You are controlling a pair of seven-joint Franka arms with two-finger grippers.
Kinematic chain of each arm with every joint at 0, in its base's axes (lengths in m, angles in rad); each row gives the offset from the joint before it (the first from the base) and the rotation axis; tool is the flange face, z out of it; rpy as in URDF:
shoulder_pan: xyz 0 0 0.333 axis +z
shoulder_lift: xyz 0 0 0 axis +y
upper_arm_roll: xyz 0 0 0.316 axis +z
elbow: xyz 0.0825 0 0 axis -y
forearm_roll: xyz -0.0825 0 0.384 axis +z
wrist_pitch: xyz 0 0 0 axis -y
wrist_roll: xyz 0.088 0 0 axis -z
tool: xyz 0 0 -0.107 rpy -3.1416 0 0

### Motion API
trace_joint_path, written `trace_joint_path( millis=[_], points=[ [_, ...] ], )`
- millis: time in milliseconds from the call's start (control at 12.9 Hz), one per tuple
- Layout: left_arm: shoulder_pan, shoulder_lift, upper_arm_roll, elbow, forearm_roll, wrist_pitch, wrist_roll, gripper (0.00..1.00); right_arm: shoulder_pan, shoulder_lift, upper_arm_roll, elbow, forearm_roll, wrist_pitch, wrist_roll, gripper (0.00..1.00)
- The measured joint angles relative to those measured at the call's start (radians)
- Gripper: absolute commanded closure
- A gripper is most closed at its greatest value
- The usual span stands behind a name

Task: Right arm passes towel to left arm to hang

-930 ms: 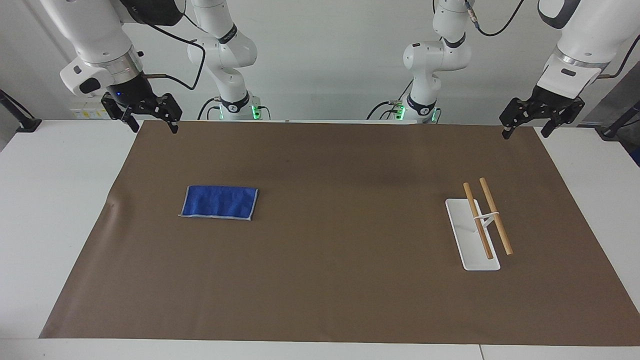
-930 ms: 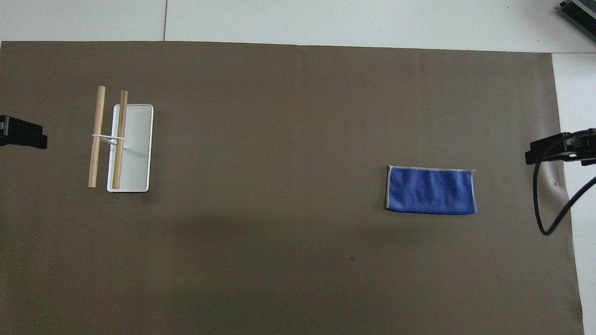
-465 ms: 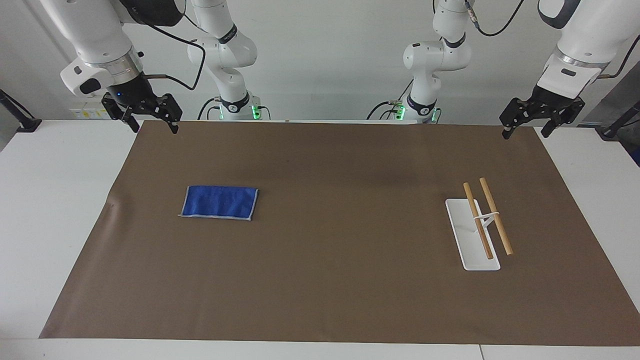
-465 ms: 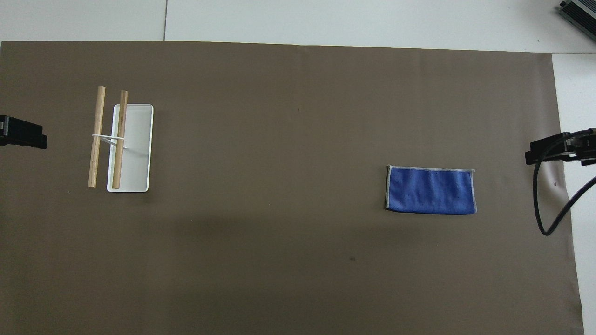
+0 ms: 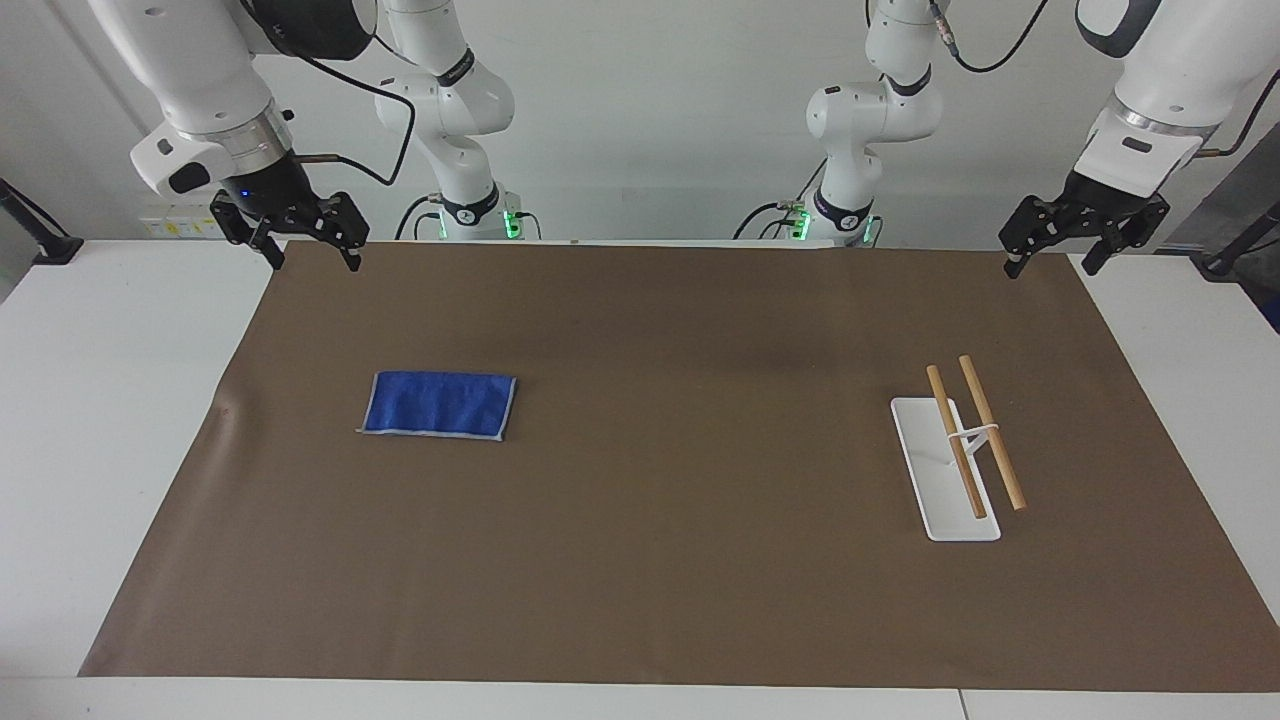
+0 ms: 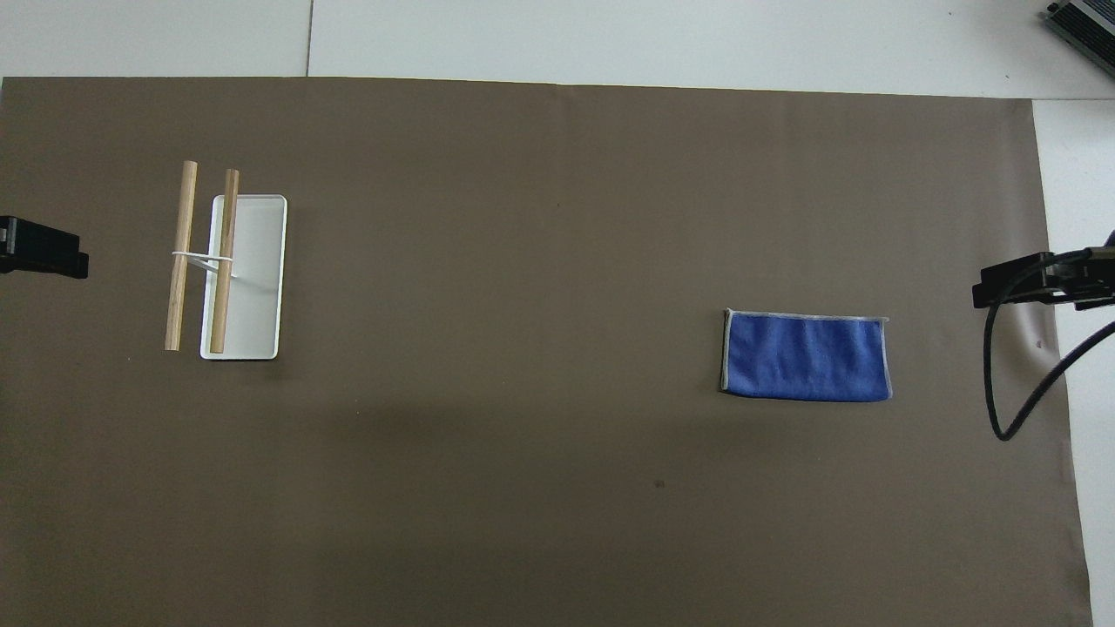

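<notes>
The blue towel (image 5: 439,405) lies flat and folded on the brown mat (image 5: 660,560), toward the right arm's end of the table; it also shows in the overhead view (image 6: 806,356). My right gripper (image 5: 312,260) hangs open and empty in the air over the mat's edge at the right arm's end, well apart from the towel; only its tip (image 6: 1010,286) shows in the overhead view. My left gripper (image 5: 1052,265) is open and empty, raised over the mat's edge at the left arm's end, where the arm waits; its tip (image 6: 48,252) shows in the overhead view.
A towel rack with a white base (image 5: 935,480) and two wooden bars (image 5: 990,430) stands on the mat toward the left arm's end; it also shows in the overhead view (image 6: 253,279). A black cable (image 6: 1015,392) loops from the right arm.
My right gripper has shifted slightly toward the table's middle. The towel, the rack and the left arm have not moved.
</notes>
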Motion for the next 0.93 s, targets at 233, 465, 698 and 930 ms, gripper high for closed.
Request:
trace_joint_path(
  millis=[233, 465, 698, 930],
  points=[
    [0.0, 0.0, 0.0, 0.0, 0.0, 0.0, 0.0, 0.0, 0.005, -0.005, 0.009, -0.115, 0.004, 0.147, 0.0, 0.0],
    [0.0, 0.0, 0.0, 0.0, 0.0, 0.0, 0.0, 0.0, 0.039, -0.004, 0.022, -0.253, 0.004, 0.3, 0.002, 0.0],
    [0.0, 0.0, 0.0, 0.0, 0.0, 0.0, 0.0, 0.0, 0.067, 0.012, 0.024, -0.398, 0.005, 0.464, 0.004, 0.0],
    [0.0, 0.0, 0.0, 0.0, 0.0, 0.0, 0.0, 0.0, 0.079, 0.056, 0.024, -0.514, 0.005, 0.627, 0.005, 0.0]
  ],
)
